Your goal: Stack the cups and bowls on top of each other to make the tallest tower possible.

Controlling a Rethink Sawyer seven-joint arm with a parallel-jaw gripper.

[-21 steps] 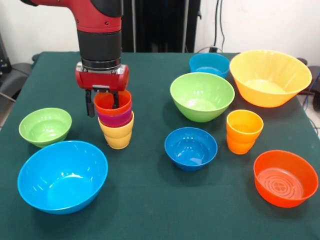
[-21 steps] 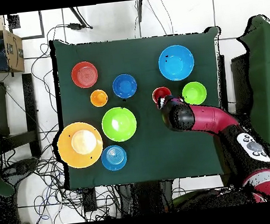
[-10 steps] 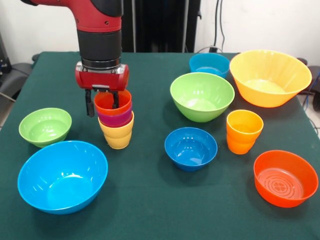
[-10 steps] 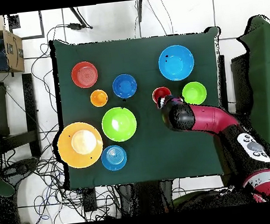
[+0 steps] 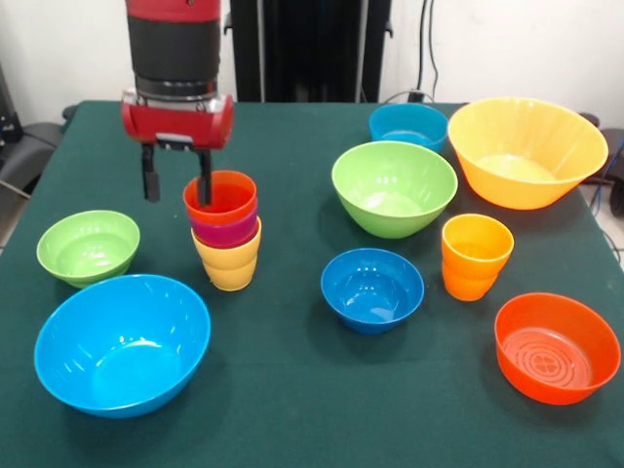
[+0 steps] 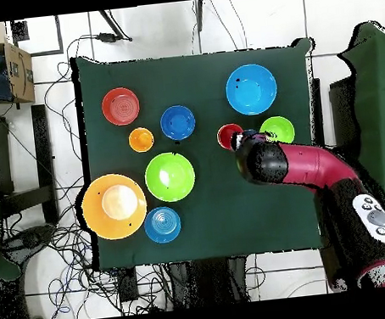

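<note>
Arm upright, gripper [image 5: 176, 180] pointing down with fingers spread apart

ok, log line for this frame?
gripper: open, above stack rim | stack: red on purple on yellow cup | orange cup: loose | bowls: unstacked

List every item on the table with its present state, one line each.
Gripper: open, fingers raised beside the tower, holding nothing.
Tower: upright, red-orange cup nested in purple in yellow.
Orange-yellow cup: upright, alone.
Small green bowl: upright, empty.
Large light blue bowl: upright, empty.
Dark blue bowl: upright, empty.
Large green bowl: upright, empty.
Orange-red bowl: upright, empty.
Orange-yellow bowl: upright, empty.
Teal bowl: upright, empty.
</note>
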